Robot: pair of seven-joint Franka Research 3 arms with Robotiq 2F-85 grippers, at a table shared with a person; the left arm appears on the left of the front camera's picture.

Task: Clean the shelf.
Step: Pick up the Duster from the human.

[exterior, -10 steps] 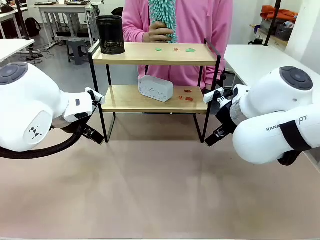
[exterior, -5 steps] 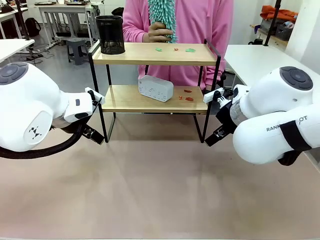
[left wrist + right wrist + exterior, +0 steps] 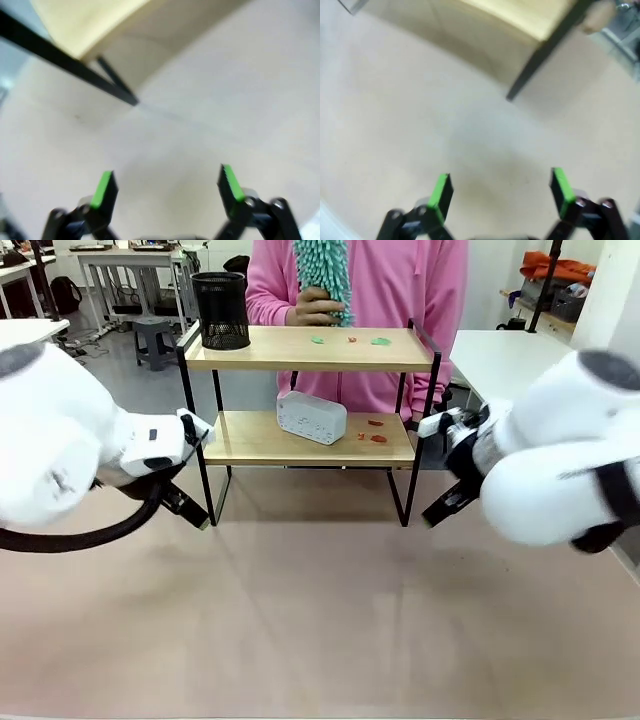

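Observation:
The shelf (image 3: 300, 348) stands at the table's far side, two light wooden boards in a thin black frame. Its top board carries a black mesh cup (image 3: 221, 309) and small green and red scraps (image 3: 352, 339). On the lower board lie a white power strip (image 3: 311, 416) and red scraps (image 3: 376, 431). A person in pink behind it holds a teal fluffy duster (image 3: 325, 275). My left gripper (image 3: 167, 187) is open above the table beside a shelf leg (image 3: 116, 86). My right gripper (image 3: 501, 192) is open too, near another leg (image 3: 535, 62). Both arms flank the shelf.
The beige tabletop (image 3: 320, 620) stretches wide in front of the shelf. White tables (image 3: 505, 360) stand to the right and far left. A stool (image 3: 152, 340) and desks sit in the background.
Both arms have begun to move and look blurred; the left arm has risen slightly, the right has shifted slightly right. The shelf and the person's duster are unchanged.

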